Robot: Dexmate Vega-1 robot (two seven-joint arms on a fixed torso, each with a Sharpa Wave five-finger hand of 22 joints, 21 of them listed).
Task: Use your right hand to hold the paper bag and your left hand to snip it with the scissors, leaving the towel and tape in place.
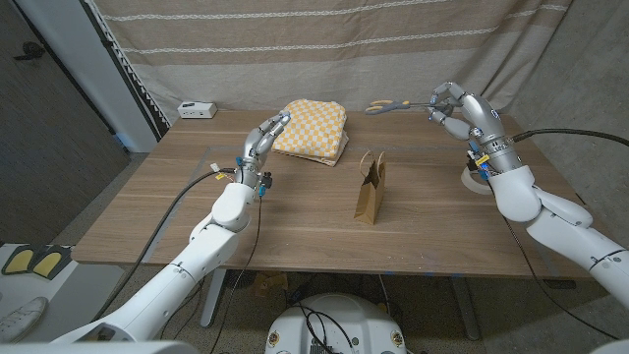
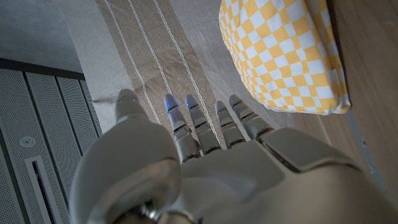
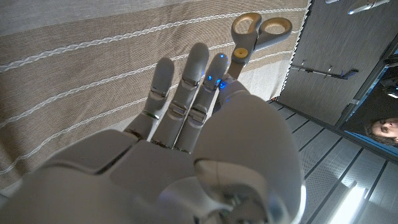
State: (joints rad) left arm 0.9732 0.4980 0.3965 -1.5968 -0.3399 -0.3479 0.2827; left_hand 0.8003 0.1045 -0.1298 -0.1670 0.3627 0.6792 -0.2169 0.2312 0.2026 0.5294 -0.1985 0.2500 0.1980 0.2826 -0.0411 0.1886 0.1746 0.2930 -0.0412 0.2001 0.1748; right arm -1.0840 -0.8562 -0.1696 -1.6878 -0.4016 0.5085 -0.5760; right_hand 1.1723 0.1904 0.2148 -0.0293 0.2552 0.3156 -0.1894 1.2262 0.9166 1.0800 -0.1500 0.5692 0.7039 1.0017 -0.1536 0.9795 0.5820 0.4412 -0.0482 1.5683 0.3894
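Paper bag (image 1: 371,190) stands upright mid-table, w/ neither hand on it. Right hand (image 1: 447,103) is raised over the far right of the table, pinching the scissors (image 1: 391,105) by the blades, handles toward the checkered towel (image 1: 313,129). Left hand (image 1: 263,141) holds nothing, fingers apart, beside the towel. Tape (image 1: 476,181) lies under right forearm.

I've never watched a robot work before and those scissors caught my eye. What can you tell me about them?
The grey-bladed scissors with yellowish loop handles are held off the table by the right robot hand, over the table's far right side near the striped curtain. In the head view they lie about level, handles pointing toward the yellow checked towel. In the right wrist view the two handle loops stick out past the fingertips; the blades are hidden behind the robot hand. They look closed.
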